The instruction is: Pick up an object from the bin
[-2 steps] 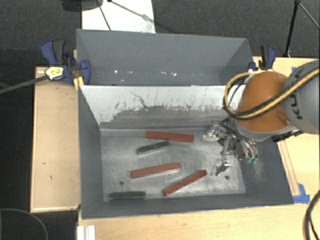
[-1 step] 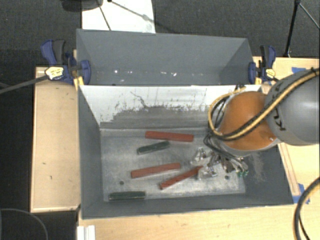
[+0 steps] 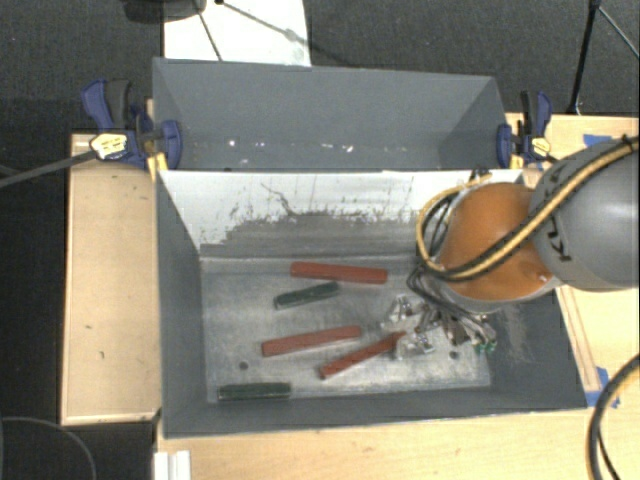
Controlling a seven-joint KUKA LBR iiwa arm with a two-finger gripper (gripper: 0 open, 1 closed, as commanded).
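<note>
**Risk of a missed or skewed pick at the right end of the bin**

Camera view. The pincer [image 3: 418, 334] is low over the floor of the bin [image 3: 240, 313], at its right side, under the arm's orange cover [image 3: 490, 246] and its looped cables [image 3: 440, 230]. Whether it is spread or pressed together cannot be told, as the metal parts run together against the grey floor. It stands at the right tip of the lower red stick [image 3: 358, 358], which lies slanted on the floor. No thing can be confirmed as held.

Other contents lie flat and apart:
- a middle red stick [image 3: 310, 343], just beside the lower one
- an upper red stick [image 3: 338, 273] near the back slope
- a dark green stick [image 3: 306, 295] between the upper and middle red ones
- a second green stick [image 3: 255, 392] near the front left corner

Findings, as judgement:
1. A grip at the very tip of a long stick is off balance, so the stick may swing down or slip out on lifting.
2. The stick lies flat on smooth metal. A closing pincer may push it aside rather than catch it.
3. The middle red stick is close enough to be nudged or dragged along.
4. The right wall is near the arm, and a wide sideways move could bring the cover or cables against it.
</note>
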